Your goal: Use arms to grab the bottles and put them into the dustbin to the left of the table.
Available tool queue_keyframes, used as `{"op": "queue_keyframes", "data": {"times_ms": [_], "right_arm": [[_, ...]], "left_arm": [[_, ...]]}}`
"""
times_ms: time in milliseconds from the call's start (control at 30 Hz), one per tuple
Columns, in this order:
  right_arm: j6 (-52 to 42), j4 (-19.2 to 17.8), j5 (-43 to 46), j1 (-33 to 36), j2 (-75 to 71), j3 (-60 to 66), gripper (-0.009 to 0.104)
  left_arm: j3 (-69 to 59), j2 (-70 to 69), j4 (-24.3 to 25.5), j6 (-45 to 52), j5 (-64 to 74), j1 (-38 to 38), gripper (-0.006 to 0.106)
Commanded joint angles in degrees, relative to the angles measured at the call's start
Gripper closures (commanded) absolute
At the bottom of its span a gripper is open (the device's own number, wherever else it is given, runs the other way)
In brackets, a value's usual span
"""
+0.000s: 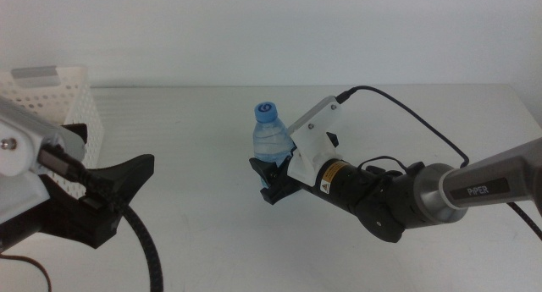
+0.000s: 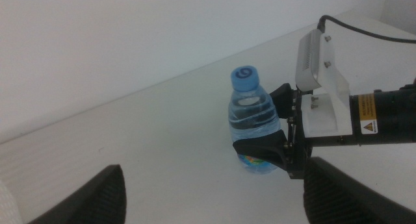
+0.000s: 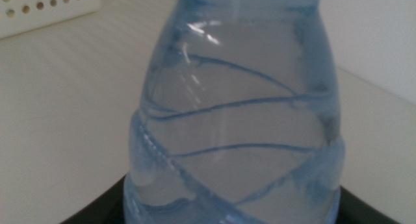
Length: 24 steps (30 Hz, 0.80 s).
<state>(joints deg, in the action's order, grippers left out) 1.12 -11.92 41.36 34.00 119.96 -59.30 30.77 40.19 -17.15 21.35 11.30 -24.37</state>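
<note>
Bottle point(image 1: 269, 135) first: I see it upright near the middle of the table point(image 1: 195, 123), small, clear, ribbed with curved grooves, a round blue cap on top. From the middle view my right gripper point(image 1: 275, 175) comes in from the right, jaws closed around the bottle's lower part, one dark jaw on each side, with the white housing slanting up behind and a black cable arching away over the tabletop. The left wrist view gives me what the overhead one hides: a strip of coloured label point(image 2: 255, 161) low on the bottle point(image 2: 250, 123), just under the near jaw of the right gripper point(image 2: 270, 149), and a yellow warning sticker on that arm's black barrel. The right wrist view is almost all bottle point(image 3: 237, 120), very close (too close to see the cap), the plastic tinted blue and glossy with thin swirling lines, a dark jaw edge showing on either side at its base. Only there do I catch the bin point(image 3: 49, 6) as a white perforated wall in the far corner; in the middle view the bin point(image 1: 59, 106) sits at the table's left end, a white basket with rows of small holes and a grey tab on the rim. My left gripper point(image 1: 102, 195) waits high at the left, well apart from the bottle, its pointed black jaws spread wide.
</note>
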Motion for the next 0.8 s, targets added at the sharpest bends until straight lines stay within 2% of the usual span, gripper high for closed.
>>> {"op": "queue_keyframes", "data": {"times_ms": [0, 67, 100, 167, 200, 267, 367, 567, 767], "right_arm": [[-0.5, 0.4, 6.6, 0.0, -3.2, -2.1, 0.095], [-0.5, 0.4, 5.5, 0.0, -3.1, -1.9, 0.095], [-0.4, -0.7, 5.0, 0.0, -3.4, -1.8, 0.059], [-0.3, -1.0, 4.9, 0.0, -3.4, -1.6, 0.043], [-0.3, -0.9, 4.9, 0.0, -3.9, -1.0, 0.030], [-0.3, -0.7, 5.0, 0.0, -4.9, 0.1, 0.023], [0.6, -0.1, 5.0, 0.0, -7.9, 1.9, 0.020], [4.2, -0.9, 4.6, 0.0, -16.1, 6.8, 0.024], [6.5, -2.1, -4.1, 0.0, -28.5, 12.6, 0.025]], "left_arm": [[1.6, -0.3, -0.8, -0.4, -4.4, -0.4, 0.010], [1.6, -0.3, -0.8, -0.4, -4.4, -0.4, 0.010], [1.6, -0.3, -0.8, -0.4, -4.4, -0.4, 0.010], [1.6, -0.3, -0.8, -0.4, -4.4, -0.4, 0.010], [1.6, -0.3, -0.8, -0.4, -4.4, -0.4, 0.010], [1.6, -0.3, -0.8, -0.4, -4.4, -0.4, 0.010], [1.6, -0.3, -0.8, -0.4, -4.4, -0.4, 0.010], [1.6, -0.3, -0.8, -0.4, -4.4, -0.4, 0.010], [1.6, -0.3, -0.8, -0.4, -4.4, -0.4, 0.010]]}}
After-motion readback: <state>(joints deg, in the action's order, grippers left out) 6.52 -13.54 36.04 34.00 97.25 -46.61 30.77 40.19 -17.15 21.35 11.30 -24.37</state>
